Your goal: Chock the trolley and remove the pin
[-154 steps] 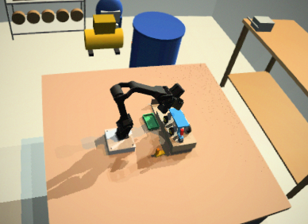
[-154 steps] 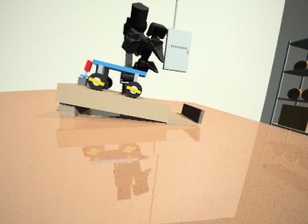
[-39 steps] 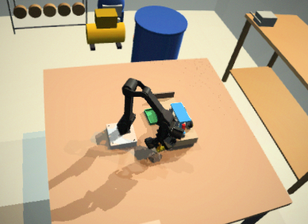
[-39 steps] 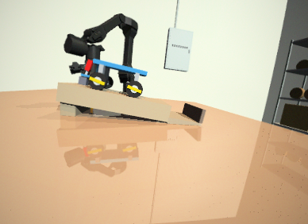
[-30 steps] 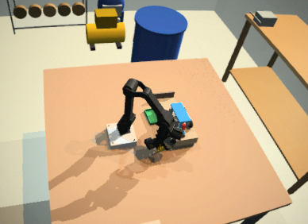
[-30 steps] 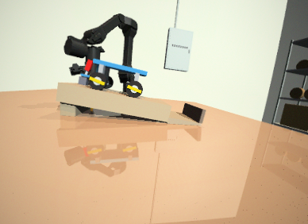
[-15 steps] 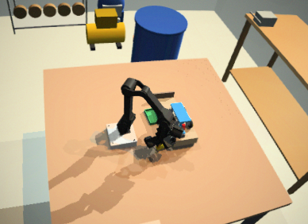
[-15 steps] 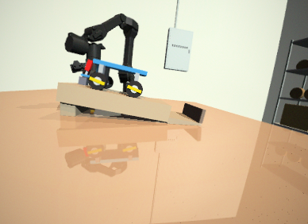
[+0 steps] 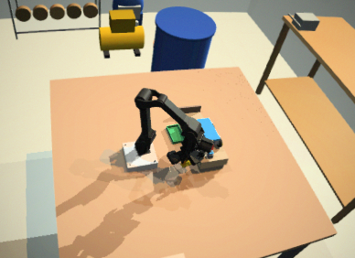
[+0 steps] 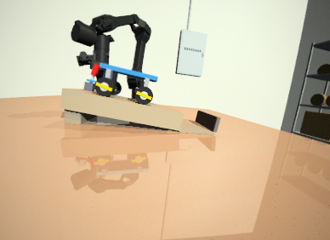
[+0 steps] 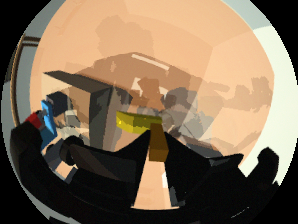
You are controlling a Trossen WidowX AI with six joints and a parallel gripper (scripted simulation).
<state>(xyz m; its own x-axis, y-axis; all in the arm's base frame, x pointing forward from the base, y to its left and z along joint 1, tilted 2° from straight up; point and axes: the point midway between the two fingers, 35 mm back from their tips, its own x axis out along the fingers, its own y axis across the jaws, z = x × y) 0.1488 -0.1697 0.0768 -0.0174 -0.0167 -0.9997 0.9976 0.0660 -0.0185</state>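
My gripper [image 11: 156,133] is shut on the orange handle [image 11: 159,146] of the yellow chock [image 9: 186,163] [image 11: 131,121], beside the ramp's high end. The exterior view does not show the chock; its exact height is unclear. The trolley [image 9: 209,128] [image 10: 128,71] [image 11: 48,122], with a blue deck and yellow-marked black wheels, stands on the upper part of the ramp [image 9: 216,164] [image 10: 123,112] [image 11: 101,117]. The red-headed stop pin [image 10: 95,70] [image 11: 34,120] stands at its uphill end. The green tray [image 9: 174,134] lies beside the ramp, partly behind the arm.
A dark end board [image 9: 192,109] [image 10: 207,121] stands at the ramp's low end. The arm's white base plate [image 9: 141,162] is left of the ramp in the top view. The arm arches over the tray side and hides part of the ramp.
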